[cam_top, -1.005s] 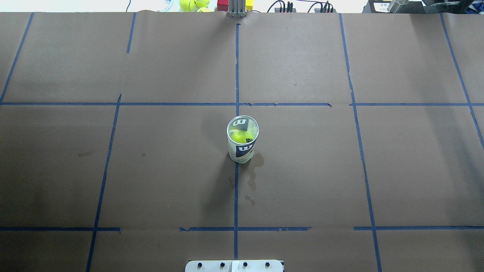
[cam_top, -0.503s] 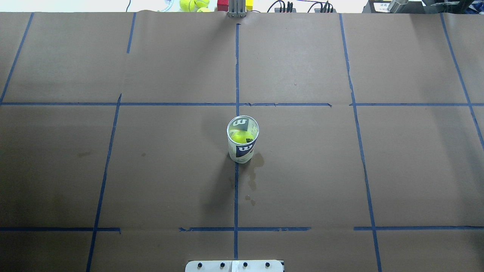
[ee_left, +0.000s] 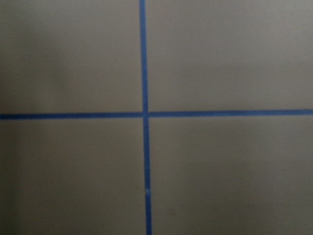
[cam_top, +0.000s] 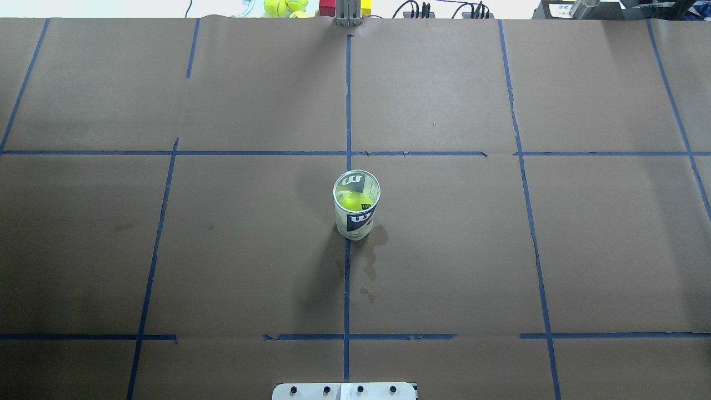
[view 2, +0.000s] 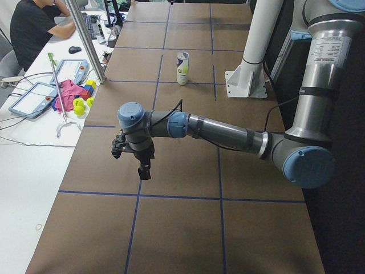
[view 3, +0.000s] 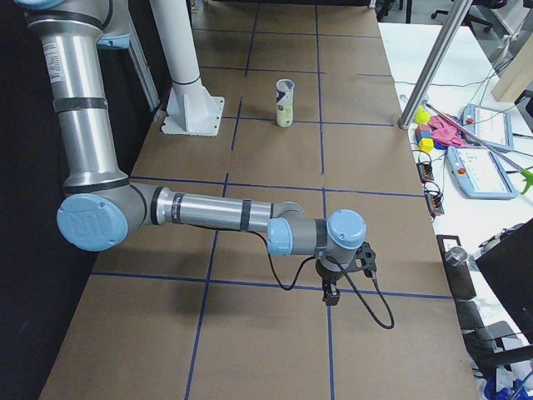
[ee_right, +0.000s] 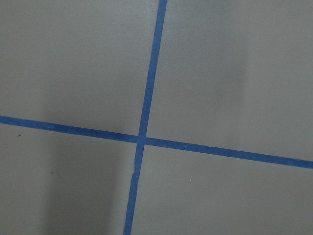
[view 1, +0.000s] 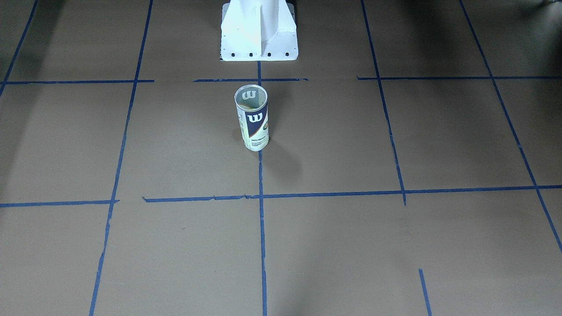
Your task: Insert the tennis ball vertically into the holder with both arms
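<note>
1. Ball (cam_top: 351, 201) is sitting inside the can (cam_top: 356, 218), low down, with its yellow-green top showing through the open mouth in the overhead view.
2. Can is standing upright near the middle of the table (cam_top: 472, 250), on the centre tape line (cam_top: 346, 289) and out in front of the white pedestal (view 1: 259, 30). Nothing is touching it.
3. Left claw (view 2: 142, 170) is hanging over bare paper toward one end of the table, well apart from the can. I cannot tell from the side view whether it is clenched or released.
4. Right claw (view 3: 331, 293) is hanging over the opposite end, equally far off. Again I cannot tell its state.
5. Judgement: the ball was already in the can earlier, and both arms are clear but coming down, so there seems to be work left.
</note>
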You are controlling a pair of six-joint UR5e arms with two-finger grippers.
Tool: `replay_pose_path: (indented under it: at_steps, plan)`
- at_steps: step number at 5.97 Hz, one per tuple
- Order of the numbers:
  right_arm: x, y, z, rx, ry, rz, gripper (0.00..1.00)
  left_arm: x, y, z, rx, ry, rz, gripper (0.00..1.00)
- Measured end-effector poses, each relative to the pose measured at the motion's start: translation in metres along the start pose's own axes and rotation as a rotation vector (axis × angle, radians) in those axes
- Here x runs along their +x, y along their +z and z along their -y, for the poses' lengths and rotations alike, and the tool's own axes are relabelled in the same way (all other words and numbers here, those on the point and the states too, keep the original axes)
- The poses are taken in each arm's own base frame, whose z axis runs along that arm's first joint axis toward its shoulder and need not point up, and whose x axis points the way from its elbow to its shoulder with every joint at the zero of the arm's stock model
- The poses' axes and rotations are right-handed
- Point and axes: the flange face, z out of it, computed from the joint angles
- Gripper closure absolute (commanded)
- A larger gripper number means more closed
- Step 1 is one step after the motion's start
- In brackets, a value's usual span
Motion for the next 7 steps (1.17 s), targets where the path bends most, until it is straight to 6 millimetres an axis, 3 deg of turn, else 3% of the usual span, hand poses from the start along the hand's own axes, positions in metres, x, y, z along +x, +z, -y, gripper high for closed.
replay_pose_path:
  at_steps: [2, 3, 5, 7]
  plan:
    - [-0.002, -0.002, 0.001, 0.004, -0.006, 0.001, 0.0, -0.003, 0.039, -0.008, 0.028, 0.084, -0.016, 0.0]
    - [-0.011, -0.012, 0.006, 0.006, -0.011, 0.004, 0.0, -0.004, 0.048, -0.01, 0.042, 0.106, -0.042, 0.0]
    - [-0.036, -0.038, 0.016, -0.059, 0.008, 0.015, 0.0, -0.007, 0.053, -0.012, 0.043, 0.111, -0.062, 0.0]
    - [-0.033, -0.039, 0.005, -0.098, -0.086, 0.029, 0.0, -0.012, 0.059, -0.017, 0.029, 0.103, -0.079, 0.0]
